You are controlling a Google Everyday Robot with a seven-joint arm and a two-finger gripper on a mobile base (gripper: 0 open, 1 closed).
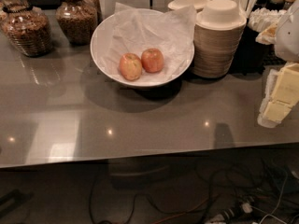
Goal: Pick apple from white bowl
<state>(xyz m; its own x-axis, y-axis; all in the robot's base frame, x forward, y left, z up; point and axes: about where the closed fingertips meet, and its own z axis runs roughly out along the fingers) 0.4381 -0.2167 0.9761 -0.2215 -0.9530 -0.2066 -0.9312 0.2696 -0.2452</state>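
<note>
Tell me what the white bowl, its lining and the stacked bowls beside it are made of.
The white bowl: likely glazed ceramic, glossy rim. Its lining: thin crumpled paper, creased. The stacked bowls: probably matte moulded fibre or paper, beige, ribbed edges. The gripper hangs at the right edge, away from the apple.

Stacked bowls (218,43) crowd the white bowl (99,43) toward the right-edge pincer (279,101); its front lies open.
</note>
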